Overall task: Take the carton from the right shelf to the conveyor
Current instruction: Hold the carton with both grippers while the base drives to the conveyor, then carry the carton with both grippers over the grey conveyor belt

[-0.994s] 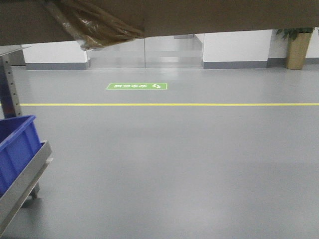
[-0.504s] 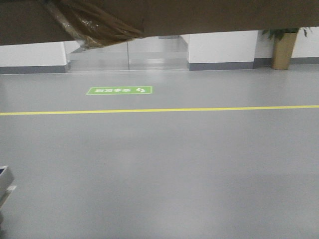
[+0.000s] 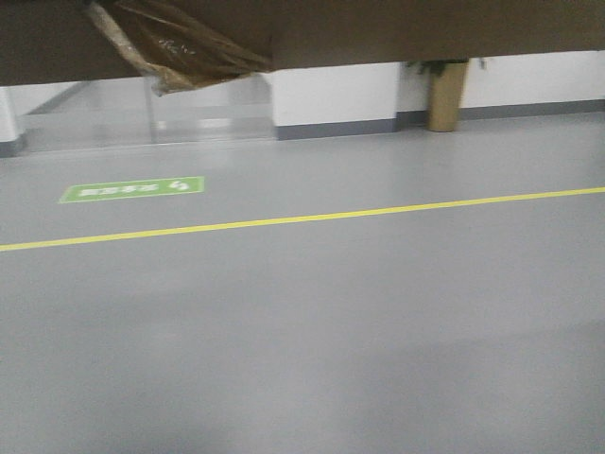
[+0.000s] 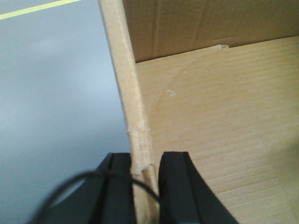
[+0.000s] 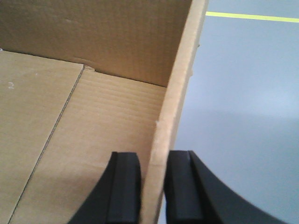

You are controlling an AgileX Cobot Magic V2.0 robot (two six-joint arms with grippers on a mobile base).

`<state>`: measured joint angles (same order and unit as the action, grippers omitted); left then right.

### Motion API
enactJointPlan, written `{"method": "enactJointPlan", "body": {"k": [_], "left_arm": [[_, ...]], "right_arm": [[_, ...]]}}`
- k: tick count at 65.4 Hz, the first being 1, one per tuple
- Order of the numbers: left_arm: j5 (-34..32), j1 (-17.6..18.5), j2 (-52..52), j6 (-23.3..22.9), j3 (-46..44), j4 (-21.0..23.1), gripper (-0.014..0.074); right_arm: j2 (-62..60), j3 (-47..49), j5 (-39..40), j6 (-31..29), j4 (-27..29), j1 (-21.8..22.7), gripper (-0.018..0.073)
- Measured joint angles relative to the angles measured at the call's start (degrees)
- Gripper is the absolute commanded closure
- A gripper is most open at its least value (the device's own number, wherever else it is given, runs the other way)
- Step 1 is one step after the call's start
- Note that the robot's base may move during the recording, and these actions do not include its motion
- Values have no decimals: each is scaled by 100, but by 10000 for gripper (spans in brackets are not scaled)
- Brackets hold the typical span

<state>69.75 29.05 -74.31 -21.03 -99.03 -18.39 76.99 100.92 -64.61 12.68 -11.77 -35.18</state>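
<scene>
An open brown carton is held up between both arms. Its underside (image 3: pixel 378 28) fills the top of the front view, with loose brown tape (image 3: pixel 180 47) hanging from it. In the left wrist view my left gripper (image 4: pixel 145 186) is shut on the carton's left wall (image 4: pixel 121 74), one finger outside, one inside. In the right wrist view my right gripper (image 5: pixel 153 186) is shut on the carton's right wall (image 5: pixel 180 79) in the same way. The carton's inside (image 5: pixel 70 130) is empty. The shelf and the conveyor are out of view.
Grey floor (image 3: pixel 331 331) spreads ahead, crossed by a yellow line (image 3: pixel 284 222). A green floor sign (image 3: pixel 132 189) lies at the left. A white wall with a glass door (image 3: pixel 142 113) stands at the back, and a tan planter (image 3: pixel 446 95) stands by the wall.
The view has swung to the right: the blue bin and rack at the left have left the frame, and the floor sign, door and planter have shifted left. Both grippers keep the carton.
</scene>
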Motion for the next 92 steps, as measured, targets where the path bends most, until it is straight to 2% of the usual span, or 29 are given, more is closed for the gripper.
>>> {"method": "enactJointPlan", "body": {"k": [23, 73, 92], "left_arm": [[0, 0, 0, 0, 0, -51, 615], [-104, 24, 0, 0, 0, -662, 615], [-119, 24, 0, -8, 0, -748, 615]], "right_arm": [[4, 0, 0, 0, 0, 0, 618], [26, 0, 191, 0, 34, 0, 618], [36, 0, 224, 0, 47, 0, 618]]}}
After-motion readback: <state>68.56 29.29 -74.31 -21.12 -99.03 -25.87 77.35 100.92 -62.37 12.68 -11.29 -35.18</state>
